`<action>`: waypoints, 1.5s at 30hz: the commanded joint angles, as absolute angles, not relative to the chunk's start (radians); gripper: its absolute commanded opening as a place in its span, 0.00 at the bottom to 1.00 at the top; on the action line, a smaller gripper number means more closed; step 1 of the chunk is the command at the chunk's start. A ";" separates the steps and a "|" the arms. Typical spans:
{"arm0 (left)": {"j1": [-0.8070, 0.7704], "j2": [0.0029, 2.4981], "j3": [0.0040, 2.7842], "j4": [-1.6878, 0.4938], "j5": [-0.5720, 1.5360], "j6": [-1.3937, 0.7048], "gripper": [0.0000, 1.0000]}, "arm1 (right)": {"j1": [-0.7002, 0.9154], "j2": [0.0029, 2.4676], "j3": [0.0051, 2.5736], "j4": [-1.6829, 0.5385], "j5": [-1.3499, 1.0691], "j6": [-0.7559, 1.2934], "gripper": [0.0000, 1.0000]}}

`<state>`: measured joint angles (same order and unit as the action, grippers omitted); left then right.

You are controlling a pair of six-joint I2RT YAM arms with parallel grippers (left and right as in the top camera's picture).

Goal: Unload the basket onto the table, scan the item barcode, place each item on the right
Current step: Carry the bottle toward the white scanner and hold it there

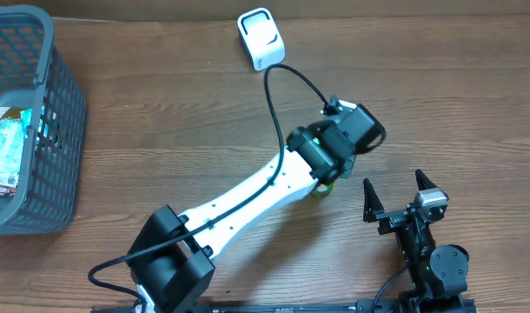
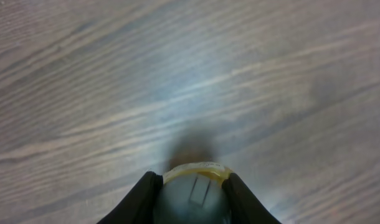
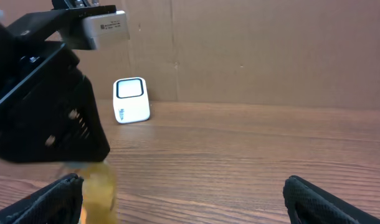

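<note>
Left tool (image 2: pixel 193 179) pinching round container (image 2: pixel 195 194), right tool (image 1: pixel 393 181) wide open, empty: lift, turn it squarely toward scanner (image 1: pixel 259 36).

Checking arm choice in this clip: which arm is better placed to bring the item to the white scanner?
Left, likely. The left gripper is shut on the item, so it need only carry it to the scanner. The right gripper stands open and empty, apart from the item.

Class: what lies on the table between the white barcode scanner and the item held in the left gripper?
Bare wooden table from scanner to yellow item, per the right wrist view; overhead, a black cable arcs above.
</note>
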<state>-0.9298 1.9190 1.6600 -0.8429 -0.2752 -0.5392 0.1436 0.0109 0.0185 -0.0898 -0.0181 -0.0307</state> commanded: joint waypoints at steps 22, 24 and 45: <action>-0.941 1.915 1.671 -0.630 -0.475 -0.530 0.24 | 0.139 0.003 0.008 -0.084 -0.009 -0.035 1.00; -0.941 1.916 1.671 -0.630 -0.477 -0.520 0.24 | 0.139 0.003 0.008 -0.084 -0.009 -0.035 1.00; -0.941 1.952 1.671 -0.608 -0.544 -0.521 0.26 | 0.139 0.003 0.008 -0.084 -0.009 -0.035 1.00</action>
<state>-0.9447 1.9209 1.6684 -0.6312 -0.4946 -0.5388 0.1436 0.0109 0.0185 -0.0898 -0.0181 -0.0303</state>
